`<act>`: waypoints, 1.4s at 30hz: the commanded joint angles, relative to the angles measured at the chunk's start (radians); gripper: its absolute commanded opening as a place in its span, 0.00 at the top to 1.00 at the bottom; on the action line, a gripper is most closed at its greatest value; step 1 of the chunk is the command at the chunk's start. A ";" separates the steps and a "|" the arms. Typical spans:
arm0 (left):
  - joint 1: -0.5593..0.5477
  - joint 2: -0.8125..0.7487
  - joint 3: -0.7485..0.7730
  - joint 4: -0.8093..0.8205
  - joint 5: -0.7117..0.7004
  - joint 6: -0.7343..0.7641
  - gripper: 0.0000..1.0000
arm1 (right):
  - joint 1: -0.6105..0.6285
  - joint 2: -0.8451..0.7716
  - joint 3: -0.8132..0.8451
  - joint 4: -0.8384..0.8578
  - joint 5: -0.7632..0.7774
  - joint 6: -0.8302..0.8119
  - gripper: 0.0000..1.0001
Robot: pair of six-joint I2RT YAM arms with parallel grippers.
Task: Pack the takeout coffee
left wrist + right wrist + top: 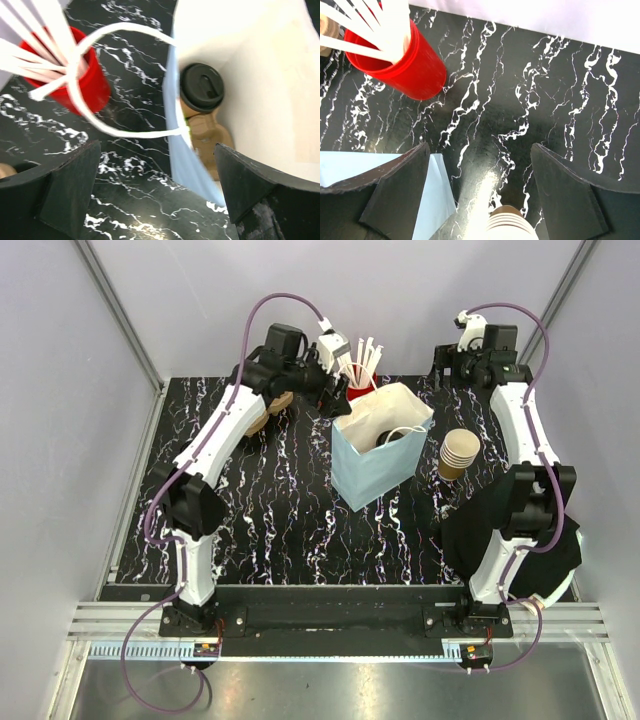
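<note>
Left claw (156, 150) spread open, gripping nothing, poised over the bag's (260, 75) blue edge. Just ahead and a little right of it, down inside the bag: coffee (201, 87), black lid facing up. Ahead-left, outside the bag on the marbled surface (140, 60): red cup (90, 85) of white sticks, behind the bag's white handle loop (125, 30).

Right claw (480, 150) open too, empty. Ahead-left of it, same red cup; under its left finger, a bag corner; directly beneath, brown cup stack (507, 225).
</note>
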 commanded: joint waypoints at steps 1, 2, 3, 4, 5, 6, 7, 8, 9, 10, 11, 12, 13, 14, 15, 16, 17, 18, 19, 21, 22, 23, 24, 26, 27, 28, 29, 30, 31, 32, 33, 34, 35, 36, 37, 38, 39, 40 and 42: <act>-0.016 -0.004 0.029 -0.020 0.010 0.019 0.01 | 0.004 -0.051 -0.048 0.046 0.022 -0.036 0.12; -0.016 -0.005 0.030 -0.025 0.003 0.019 0.01 | 0.004 -0.056 -0.051 0.045 0.022 -0.036 0.12; -0.017 -0.004 0.029 -0.029 0.001 0.017 0.04 | 0.004 -0.061 -0.054 0.045 0.020 -0.036 0.12; -0.016 -0.002 0.029 -0.032 0.000 0.019 0.07 | 0.004 -0.061 -0.061 0.045 0.017 -0.037 0.12; -0.019 -0.001 0.029 -0.035 0.001 0.020 0.10 | 0.004 -0.064 -0.064 0.045 0.019 -0.039 0.12; -0.019 -0.001 0.029 -0.040 0.000 0.020 0.15 | 0.004 -0.068 -0.072 0.046 0.020 -0.040 0.12; -0.019 -0.001 0.030 -0.043 0.000 0.022 0.17 | 0.004 -0.070 -0.075 0.049 0.022 -0.043 0.12; -0.019 0.001 0.032 -0.048 0.003 0.023 0.18 | 0.004 -0.076 -0.080 0.049 0.022 -0.045 0.12; -0.022 0.002 0.033 -0.057 0.001 0.028 0.18 | 0.004 -0.079 -0.089 0.052 0.023 -0.046 0.12; -0.025 0.005 0.038 -0.063 -0.002 0.032 0.18 | 0.004 -0.081 -0.094 0.056 0.025 -0.048 0.12; -0.026 0.009 0.040 -0.069 -0.005 0.036 0.19 | 0.004 -0.087 -0.098 0.057 0.025 -0.049 0.12; -0.028 0.013 0.041 -0.078 -0.005 0.039 0.19 | 0.004 -0.088 -0.106 0.059 0.025 -0.051 0.12; -0.029 0.018 0.046 -0.085 -0.007 0.042 0.20 | 0.004 -0.091 -0.110 0.060 0.025 -0.052 0.12; -0.031 0.025 0.047 -0.089 -0.007 0.043 0.21 | 0.004 -0.094 -0.114 0.063 0.023 -0.052 0.12; -0.033 0.028 0.050 -0.100 -0.005 0.049 0.23 | 0.004 -0.097 -0.118 0.065 0.022 -0.051 0.12; -0.034 0.032 0.055 -0.103 -0.005 0.049 0.29 | 0.004 -0.097 -0.120 0.065 0.020 -0.052 0.12; -0.036 0.035 0.055 -0.108 -0.008 0.052 0.32 | 0.004 -0.100 -0.121 0.065 0.019 -0.052 0.12; -0.036 0.038 0.056 -0.112 -0.008 0.057 0.35 | 0.004 -0.099 -0.124 0.065 0.016 -0.052 0.12; -0.036 0.038 0.058 -0.112 -0.010 0.059 0.40 | 0.004 -0.102 -0.124 0.065 0.016 -0.052 0.12; -0.036 0.042 0.060 -0.112 -0.013 0.057 0.54 | 0.004 -0.105 -0.124 0.063 0.014 -0.052 0.12; -0.036 0.042 0.064 -0.112 -0.014 0.057 0.59 | 0.004 -0.105 -0.124 0.063 0.014 -0.052 0.12; -0.036 0.042 0.064 -0.114 -0.014 0.057 0.68 | 0.004 -0.105 -0.123 0.065 0.016 -0.052 0.12; -0.036 0.041 0.066 -0.114 -0.014 0.057 0.72 | 0.004 -0.105 -0.121 0.065 0.014 -0.054 0.12; -0.034 0.038 0.070 -0.112 -0.019 0.057 0.79 | 0.004 -0.104 -0.118 0.065 0.016 -0.054 0.12; -0.036 0.035 0.072 -0.112 -0.020 0.056 0.85 | 0.004 -0.102 -0.115 0.063 0.016 -0.054 0.12; -0.036 0.033 0.073 -0.114 -0.022 0.054 0.87 | 0.004 -0.102 -0.114 0.063 0.016 -0.054 0.12; -0.036 0.032 0.073 -0.112 -0.022 0.054 0.89 | 0.004 -0.101 -0.112 0.060 0.014 -0.054 0.12; -0.036 0.030 0.072 -0.112 -0.023 0.054 0.93 | 0.004 -0.099 -0.108 0.060 0.014 -0.054 0.12; -0.036 0.025 0.072 -0.114 -0.027 0.054 0.95 | 0.004 -0.097 -0.106 0.059 0.016 -0.054 0.12; -0.036 0.024 0.072 -0.120 -0.027 0.056 0.97 | 0.004 -0.096 -0.101 0.057 0.013 -0.054 0.12; -0.036 0.022 0.072 -0.124 -0.028 0.057 0.99 | 0.004 -0.094 -0.100 0.057 0.013 -0.054 0.12; -0.036 0.019 0.070 -0.131 -0.031 0.060 1.00 | 0.004 -0.093 -0.098 0.056 0.011 -0.054 0.12; -0.036 0.018 0.067 -0.140 -0.034 0.063 1.00 | 0.004 -0.090 -0.094 0.054 0.005 -0.052 0.12; -0.036 0.013 0.063 -0.143 -0.039 0.066 1.00 | 0.004 -0.090 -0.092 0.052 0.003 -0.049 0.12; -0.036 0.006 0.058 -0.147 -0.045 0.069 1.00 | 0.005 -0.088 -0.091 0.051 0.000 -0.051 0.12; -0.036 0.001 0.053 -0.155 -0.051 0.074 1.00 | 0.005 -0.087 -0.089 0.052 -0.003 -0.049 0.12; -0.036 -0.005 0.037 -0.155 -0.057 0.077 1.00 | 0.004 -0.085 -0.088 0.051 -0.006 -0.046 0.12; -0.034 -0.020 0.027 -0.158 -0.068 0.086 1.00 | 0.005 -0.084 -0.086 0.049 -0.007 -0.045 0.12; -0.034 -0.036 0.003 -0.161 -0.080 0.097 1.00 | 0.004 -0.081 -0.081 0.051 -0.009 -0.042 0.12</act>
